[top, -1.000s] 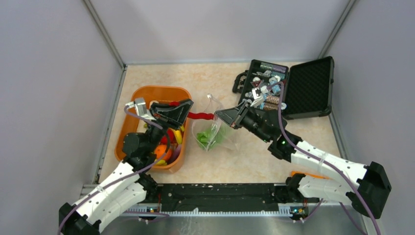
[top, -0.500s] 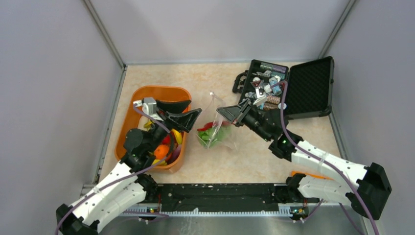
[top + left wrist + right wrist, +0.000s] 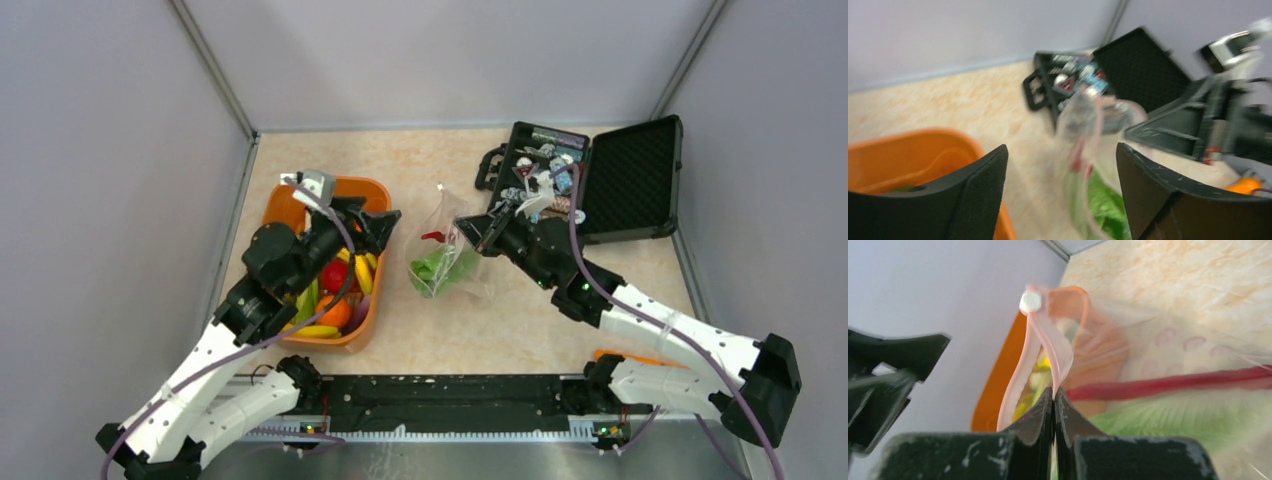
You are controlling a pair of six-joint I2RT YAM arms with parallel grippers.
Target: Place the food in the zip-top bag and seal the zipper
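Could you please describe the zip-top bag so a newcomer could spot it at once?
Between the orange plastic tub and the open black hard case sits a clear crinkly plastic bag. Alone there, it is see-through, with green pieces inside.

The left end effector [image 3: 1061,150] has its jaws spread wide and empty. Between them is the blurred zip-top bag [image 3: 1088,125] holding green food [image 3: 1105,200]. An orange tub [image 3: 908,150] sits lower left, and a black case [image 3: 1143,60] lies by the counter's [image 3: 948,100] far edge.

The beige mottled surface [image 3: 400,165] lies bare at rear centre, between orange plastic tub [image 3: 352,338] and open black hard case [image 3: 632,180]. A clear crinkly zip-top bag [image 3: 440,265] stands mid-surface, a narrow gap from the tub. The right gripper [image 3: 464,232] blocks the bag's right side; front strip bare.
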